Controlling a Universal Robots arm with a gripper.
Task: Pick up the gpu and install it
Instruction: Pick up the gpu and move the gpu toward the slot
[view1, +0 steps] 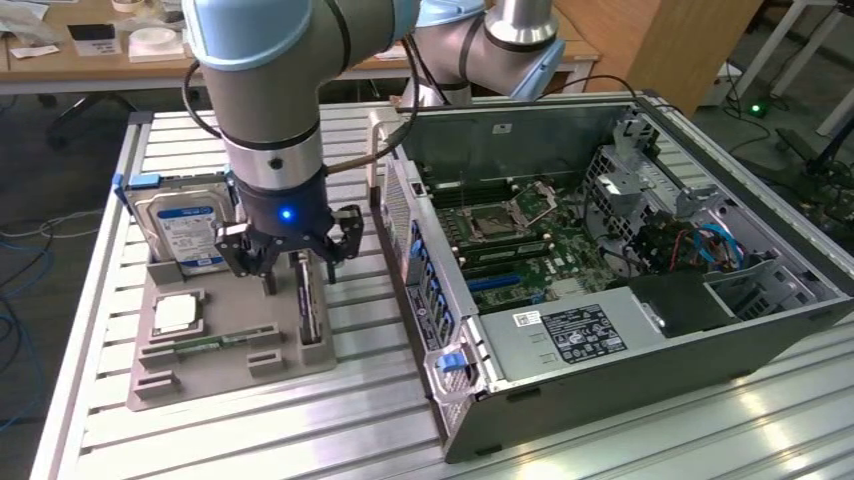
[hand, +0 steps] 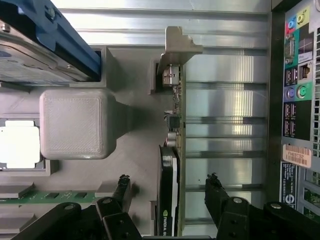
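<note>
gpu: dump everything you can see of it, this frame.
The gpu is a thin dark-green circuit card. It stands upright on its long edge in slots of the grey tray, on the exterior view's left of the open PC case. Small components line one face. A black cooler block with a green logo sits at the gripper's end, and a silver metal bracket caps the other end. The open gripper straddles it with gaps on both sides. Only the tray appears to touch it.
</note>
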